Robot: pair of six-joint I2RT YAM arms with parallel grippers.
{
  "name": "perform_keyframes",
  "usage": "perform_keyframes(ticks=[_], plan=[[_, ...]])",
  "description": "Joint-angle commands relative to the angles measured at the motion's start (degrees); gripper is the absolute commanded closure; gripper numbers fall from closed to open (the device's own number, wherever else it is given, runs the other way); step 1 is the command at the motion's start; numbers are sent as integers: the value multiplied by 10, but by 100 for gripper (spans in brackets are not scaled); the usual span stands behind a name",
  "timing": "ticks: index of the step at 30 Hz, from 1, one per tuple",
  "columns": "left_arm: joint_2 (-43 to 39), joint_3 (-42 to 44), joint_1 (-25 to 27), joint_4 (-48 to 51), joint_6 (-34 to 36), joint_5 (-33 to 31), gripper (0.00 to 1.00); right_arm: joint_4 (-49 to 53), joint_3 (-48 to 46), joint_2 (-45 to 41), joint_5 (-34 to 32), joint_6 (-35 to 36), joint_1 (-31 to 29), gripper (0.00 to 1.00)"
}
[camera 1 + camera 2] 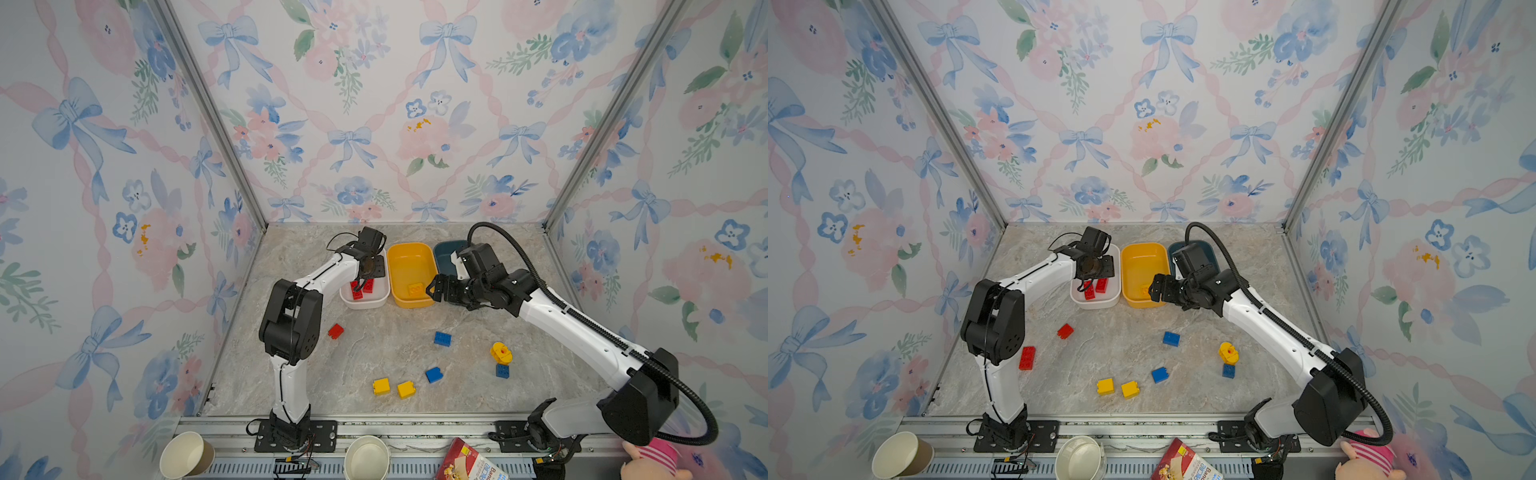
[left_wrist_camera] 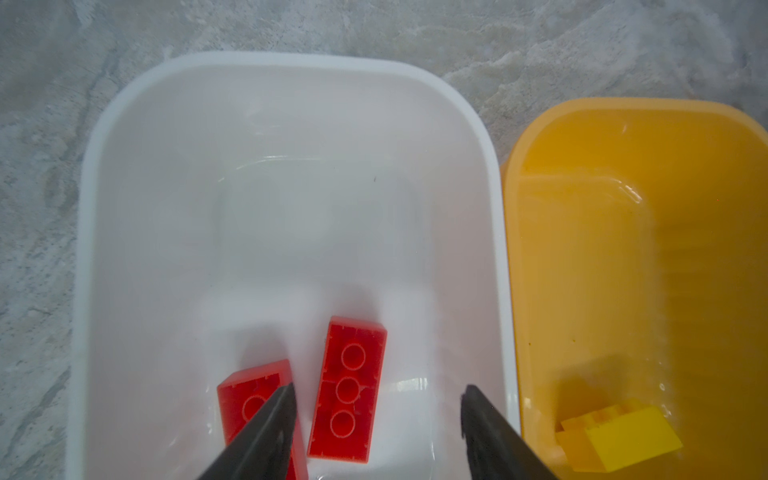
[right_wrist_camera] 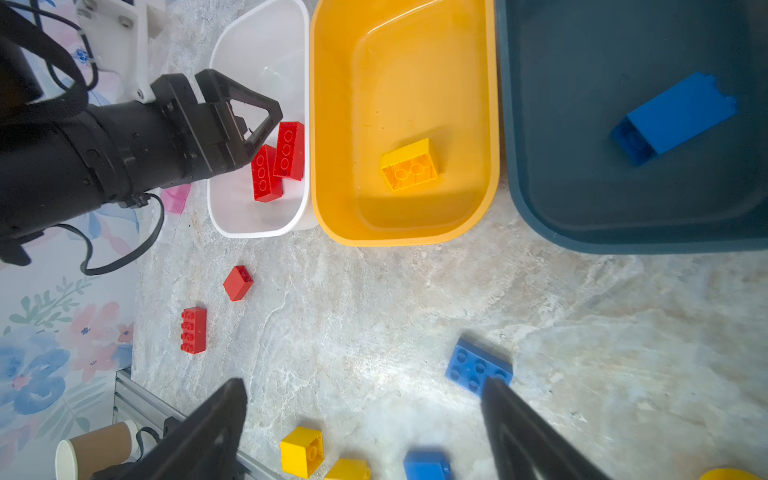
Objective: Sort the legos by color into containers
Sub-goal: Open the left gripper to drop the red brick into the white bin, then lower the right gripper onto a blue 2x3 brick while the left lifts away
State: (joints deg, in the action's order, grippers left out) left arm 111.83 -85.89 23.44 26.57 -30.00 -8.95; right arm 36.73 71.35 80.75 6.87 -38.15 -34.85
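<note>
My left gripper (image 2: 378,390) hangs open over the white container (image 1: 365,305), with nothing between its fingers. Two red legos (image 2: 347,386) lie studs-down on that tub's floor. My right gripper (image 3: 363,382) is open and empty above the table, just in front of the yellow container (image 1: 409,253). That tub holds one yellow lego (image 3: 409,164). A blue lego (image 3: 673,118) lies in the teal container (image 3: 623,245), which the right arm mostly hides in both top views. Loose on the table are red (image 1: 336,331), blue (image 1: 442,338) and yellow legos (image 1: 381,386), and a rounded yellow piece (image 1: 500,352).
A long red brick (image 1: 1027,357) lies beside the left arm's elbow. A pink block (image 3: 176,197) sits left of the white tub. Two paper cups (image 1: 185,455), a printed box (image 1: 469,461) and a pink plush (image 1: 652,459) stand past the metal rail at the table's front edge.
</note>
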Motion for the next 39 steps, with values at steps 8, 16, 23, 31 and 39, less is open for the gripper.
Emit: perform_keyframes(ticks=[8, 16, 23, 31, 39], plan=[[-105, 70, 5, -31, -20, 12, 26, 40, -54, -1, -32, -13, -8, 9], [-203, 161, 7, -65, -32, 30, 17, 54, -72, 49, -96, -98, -71, 9], [-271, 233, 8, -84, -52, 53, 14, 79, -75, 113, -124, -153, -108, 9], [-322, 287, 11, -108, -67, 80, 11, 70, -81, 163, -131, -186, -114, 19], [-329, 312, 22, -124, -88, 90, 10, 58, -81, 196, -135, -186, -106, 22]])
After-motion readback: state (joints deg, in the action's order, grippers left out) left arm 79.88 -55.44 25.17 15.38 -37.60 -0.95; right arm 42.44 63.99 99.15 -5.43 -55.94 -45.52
